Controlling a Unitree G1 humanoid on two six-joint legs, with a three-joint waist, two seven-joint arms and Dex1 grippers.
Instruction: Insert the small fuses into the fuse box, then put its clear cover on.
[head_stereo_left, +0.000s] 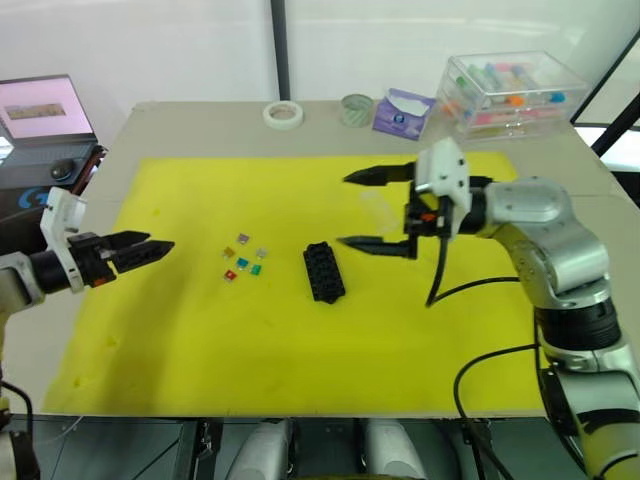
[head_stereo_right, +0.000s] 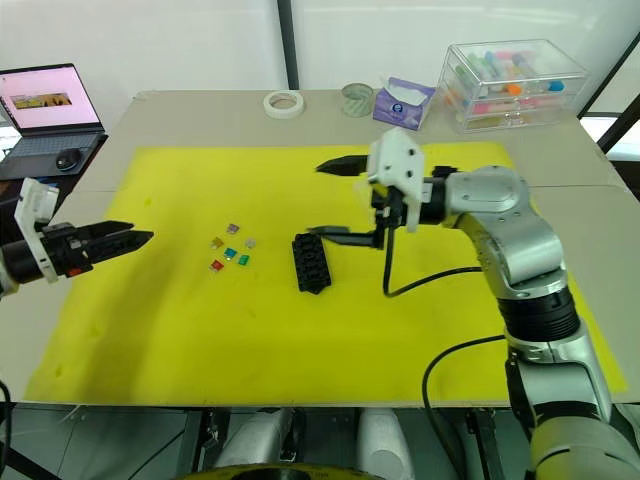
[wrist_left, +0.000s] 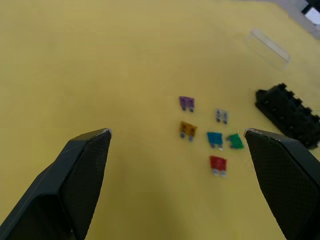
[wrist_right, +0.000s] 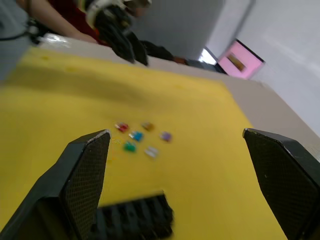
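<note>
Fuses (head_stereo_left: 245, 258): six tiny blade pieces, loose cluster on yellow mat, left of frame centre in left eye view; purple (wrist_left: 186, 103), grey (wrist_left: 221, 116), orange-yellow (wrist_left: 188, 130), teal (wrist_left: 215, 139), green (wrist_left: 235, 141), red (wrist_left: 217, 164), all lying flat, apart from one another.
Fuse box (head_stereo_left: 323, 272): black slotted block, just right of fuses, long axis slightly diagonal, slots empty.
Cover (wrist_left: 267, 48): clear, flat on mat, upper right in left wrist view, beyond box.

- The yellow mat (head_stereo_left: 200, 340) looks like soft, matt cloth or foam.
- The fuse box (head_stereo_left: 324, 272) on the mat is matt black plastic.
- The small fuses (wrist_left: 210, 136) beside the fuse box are glossy coloured plastic with metal blades.
- The clear cover (wrist_left: 267, 48), beyond the fuse box, is smooth transparent plastic.
</note>
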